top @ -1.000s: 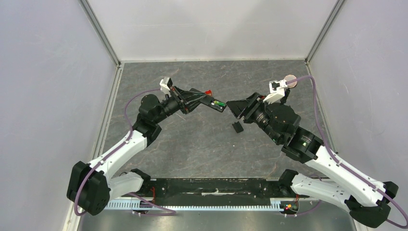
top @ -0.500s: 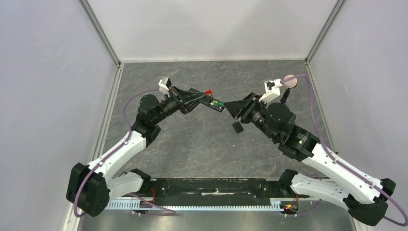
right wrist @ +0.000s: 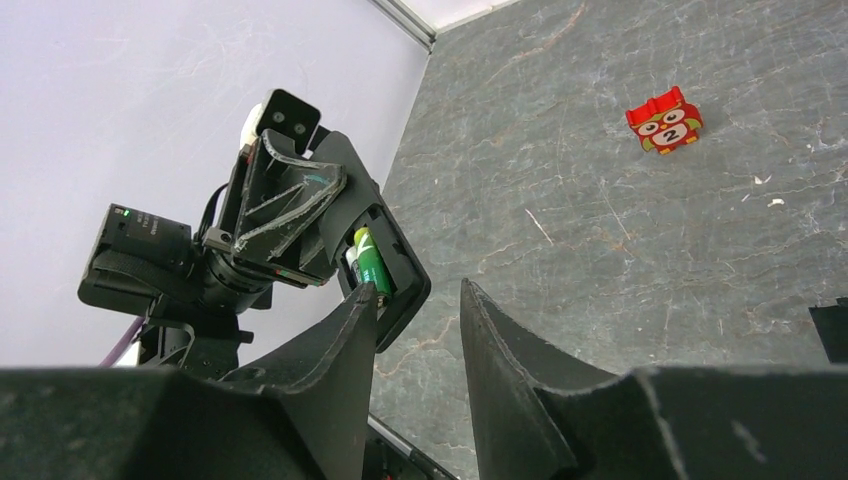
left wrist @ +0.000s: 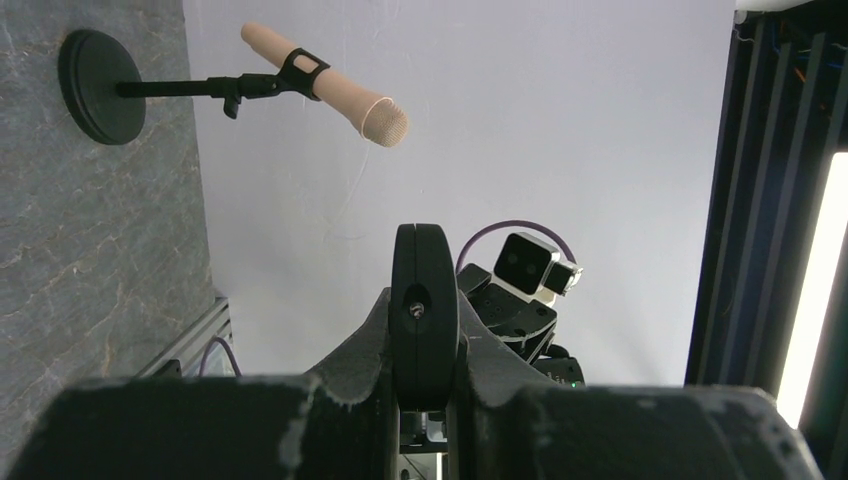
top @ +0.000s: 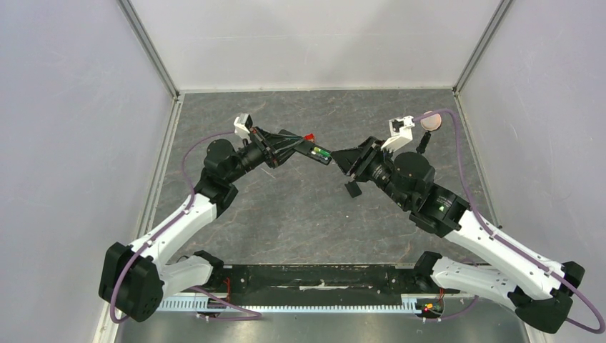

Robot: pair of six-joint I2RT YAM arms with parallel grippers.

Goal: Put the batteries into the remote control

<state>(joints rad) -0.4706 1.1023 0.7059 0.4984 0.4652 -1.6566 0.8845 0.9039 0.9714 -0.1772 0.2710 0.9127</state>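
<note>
My left gripper point(top: 289, 150) is shut on the remote control point(top: 314, 152), a slim black bar held off the table with its open battery bay toward the right arm. In the left wrist view the remote point(left wrist: 423, 300) shows end-on between the fingers. A bright green battery point(right wrist: 372, 265) lies in the bay, with a pale sliver beside it that I cannot identify. The green battery point(top: 323, 152) also shows from above. My right gripper point(right wrist: 418, 295) is open and empty, its left fingertip just in front of the bay's end. From above, the right gripper point(top: 340, 158) is close to the remote's tip.
A small black cover piece point(top: 352, 189) lies on the table below the right gripper. A red-and-white toy block point(right wrist: 665, 120) sits further back, behind the remote. A microphone stand point(top: 429, 120) with a black round base point(left wrist: 100, 72) stands at the back right.
The right arm has moved left toward the remote's end, and its jaws have narrowed. The left gripper has kept its hold on the remote, almost still.
</note>
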